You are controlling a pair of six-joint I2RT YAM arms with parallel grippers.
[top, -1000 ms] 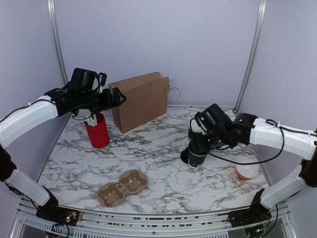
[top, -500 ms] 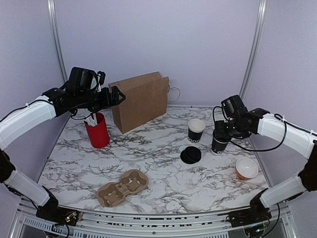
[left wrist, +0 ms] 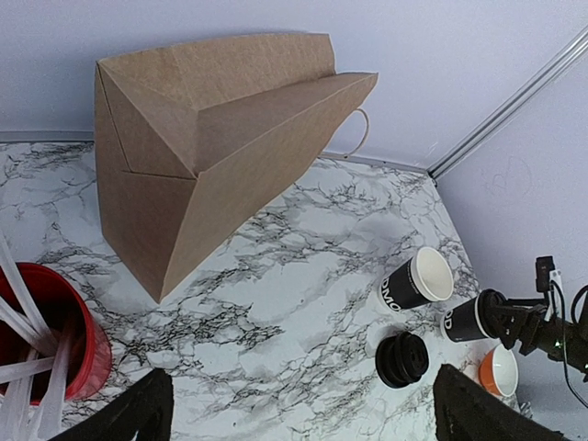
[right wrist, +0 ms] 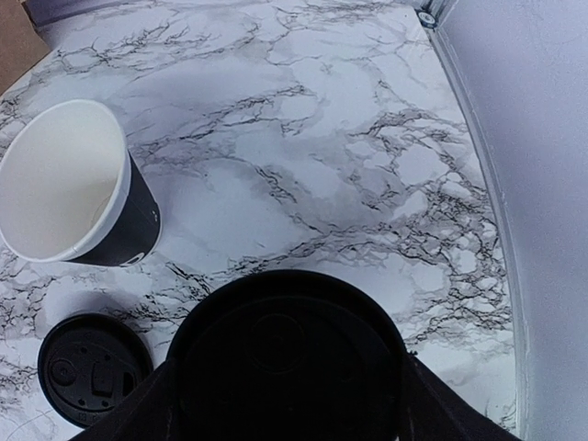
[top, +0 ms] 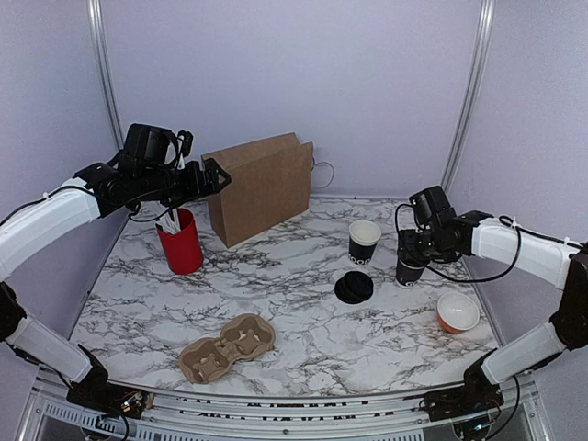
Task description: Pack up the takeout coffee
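A white marbled desk [top: 303, 322] carries a brown paper bag [top: 257, 188] at the back. The left gripper [top: 219, 176] hovers beside the bag, its jaws released wide and empty. The small black lidded paper cup [top: 408, 272] stands on the desk at the right, between the jaws of the right gripper [top: 411, 259]. Whether they clench it I cannot tell. Just to its left stands an open black paper cup [top: 364, 241], with a loose black round lid [top: 354, 287] nearby.

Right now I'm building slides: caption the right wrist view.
Jaws flank a lidded black paper cup beside an open black cup and loose black lid.
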